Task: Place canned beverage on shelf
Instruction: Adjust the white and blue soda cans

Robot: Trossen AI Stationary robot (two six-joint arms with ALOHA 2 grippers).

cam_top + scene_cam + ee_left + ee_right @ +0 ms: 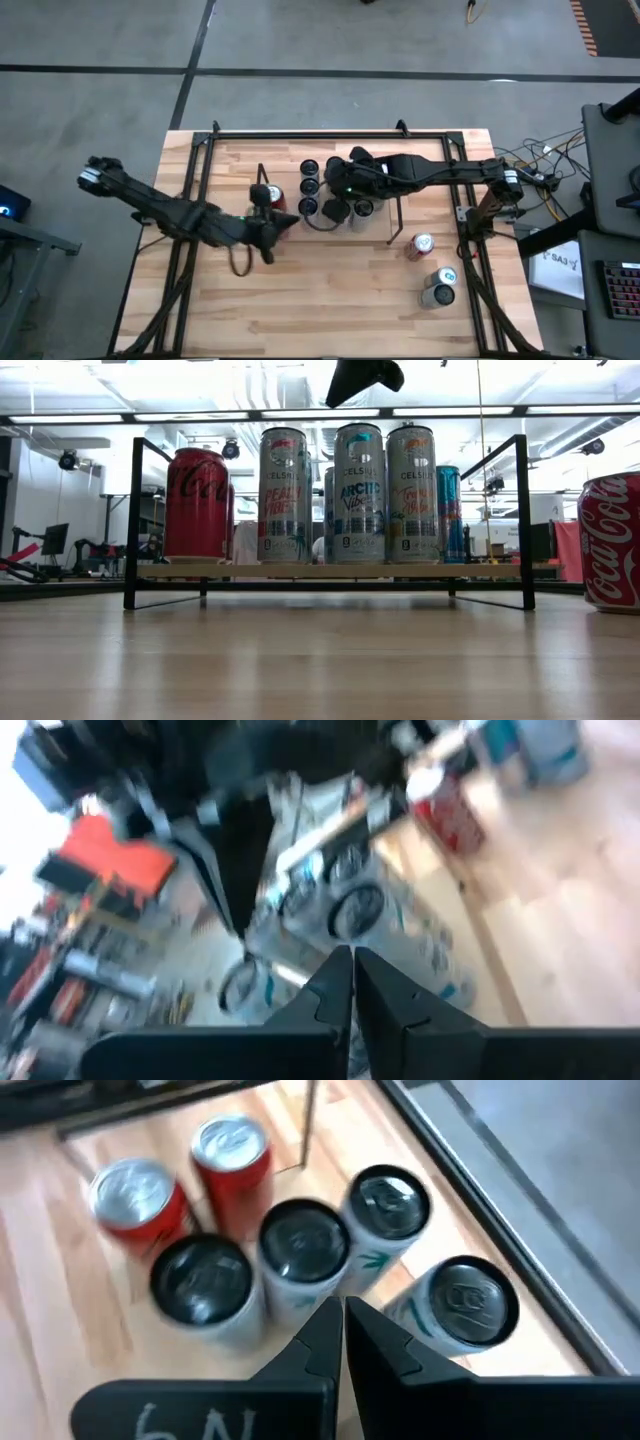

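Grey concrete floor [100, 40] around the wooden table [330, 300], dark seams crossing it, desk with keyboard [622, 288] beside the table, bright ceiling strip lights [200, 412] beyond it

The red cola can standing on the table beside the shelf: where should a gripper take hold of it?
Probably pinch the red cola can across its round wall, near the top, coming straight down from above. It stands upright, so its rim faces up, while the shelf and a silver can crowd its sides.

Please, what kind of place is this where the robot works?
Probably a robotics lab or workshop: a wooden table inside a black tubular frame, bare concrete floor around it, cables beside the table, and ceiling strip lights beyond the shelf.
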